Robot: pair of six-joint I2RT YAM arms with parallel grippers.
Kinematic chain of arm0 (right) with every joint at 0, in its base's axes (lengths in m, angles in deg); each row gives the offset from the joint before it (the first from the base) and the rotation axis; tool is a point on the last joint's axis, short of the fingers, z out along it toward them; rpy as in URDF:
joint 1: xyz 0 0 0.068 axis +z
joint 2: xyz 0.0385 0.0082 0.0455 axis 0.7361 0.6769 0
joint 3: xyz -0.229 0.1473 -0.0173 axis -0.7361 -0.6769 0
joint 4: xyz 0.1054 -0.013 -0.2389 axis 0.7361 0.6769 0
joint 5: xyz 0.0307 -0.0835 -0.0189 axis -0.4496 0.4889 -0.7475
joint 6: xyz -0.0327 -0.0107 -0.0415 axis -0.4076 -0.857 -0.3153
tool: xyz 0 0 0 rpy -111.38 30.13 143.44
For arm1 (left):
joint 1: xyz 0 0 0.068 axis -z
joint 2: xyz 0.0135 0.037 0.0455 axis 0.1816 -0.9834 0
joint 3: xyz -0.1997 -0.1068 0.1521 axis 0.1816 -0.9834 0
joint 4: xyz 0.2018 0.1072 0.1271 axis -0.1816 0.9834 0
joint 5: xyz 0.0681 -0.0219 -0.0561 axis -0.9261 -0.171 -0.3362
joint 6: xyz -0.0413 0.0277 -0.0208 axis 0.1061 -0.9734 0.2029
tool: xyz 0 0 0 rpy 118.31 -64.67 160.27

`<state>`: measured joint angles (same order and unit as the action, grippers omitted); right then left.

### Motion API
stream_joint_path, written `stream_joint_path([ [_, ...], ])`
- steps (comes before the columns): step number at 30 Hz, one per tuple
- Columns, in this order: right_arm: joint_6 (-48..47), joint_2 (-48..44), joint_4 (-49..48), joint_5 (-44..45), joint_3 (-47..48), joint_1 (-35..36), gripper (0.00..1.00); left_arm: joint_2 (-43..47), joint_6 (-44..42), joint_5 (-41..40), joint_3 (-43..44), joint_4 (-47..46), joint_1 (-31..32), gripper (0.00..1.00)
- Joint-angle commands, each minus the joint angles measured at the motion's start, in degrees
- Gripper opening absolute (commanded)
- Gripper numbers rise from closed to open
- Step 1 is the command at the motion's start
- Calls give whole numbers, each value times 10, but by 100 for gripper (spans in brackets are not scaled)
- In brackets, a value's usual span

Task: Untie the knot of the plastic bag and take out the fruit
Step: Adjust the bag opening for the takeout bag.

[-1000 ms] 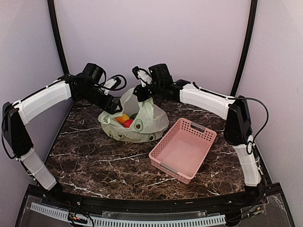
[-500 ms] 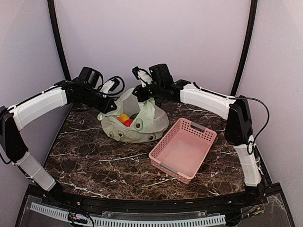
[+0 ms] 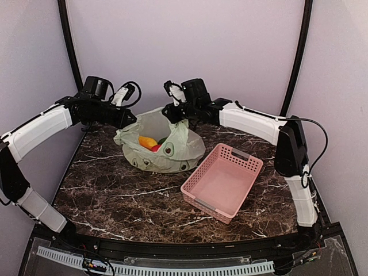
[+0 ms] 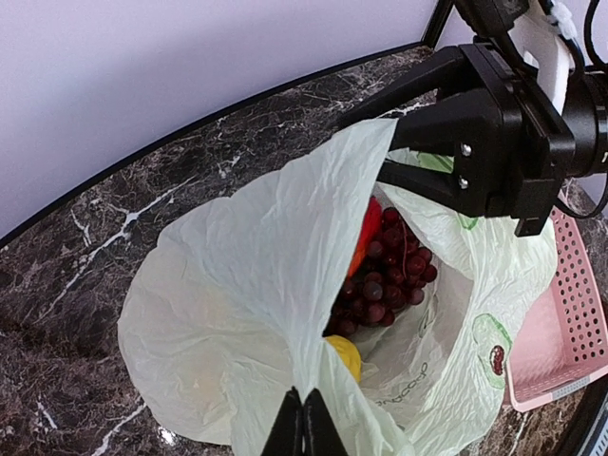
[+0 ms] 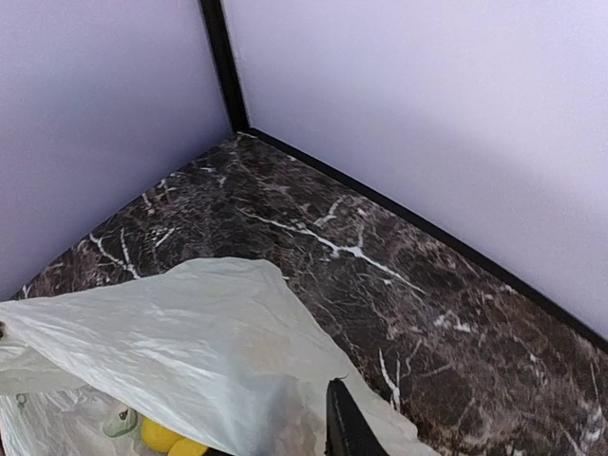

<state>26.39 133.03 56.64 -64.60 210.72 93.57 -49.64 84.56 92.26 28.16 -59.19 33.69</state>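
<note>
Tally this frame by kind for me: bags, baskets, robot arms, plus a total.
plastic bag: 1
pink basket: 1
robot arms: 2 (left arm, right arm)
total: 4
The fruit in the bag is partly hidden, so not counted.

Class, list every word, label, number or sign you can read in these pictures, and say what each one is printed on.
On the plastic bag: one short line of grey print, too small and creased to read.
Also on the plastic bag: avocado-like pictures, with no readable words.
On the pink basket: no lettering visible.
No text here can be quoted.
</note>
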Motion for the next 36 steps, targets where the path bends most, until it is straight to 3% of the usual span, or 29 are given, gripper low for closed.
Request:
stream_joint_path([
  [1,-9,-43,-26,131,-21,5,32,46,20,36,-33,-29,-34,1],
  [6,-13,-41,-10,208,-26,-3,46,103,48,58,-103,-88,-77,1],
  [11,10,-68,8,251,-72,-19,55,111,53,74,-115,-90,-91,1],
  [25,62,-175,28,274,-216,-44,75,125,50,39,-118,-85,-110,1],
  [36,89,-238,86,209,-292,-24,81,133,47,24,-123,-90,-122,1],
])
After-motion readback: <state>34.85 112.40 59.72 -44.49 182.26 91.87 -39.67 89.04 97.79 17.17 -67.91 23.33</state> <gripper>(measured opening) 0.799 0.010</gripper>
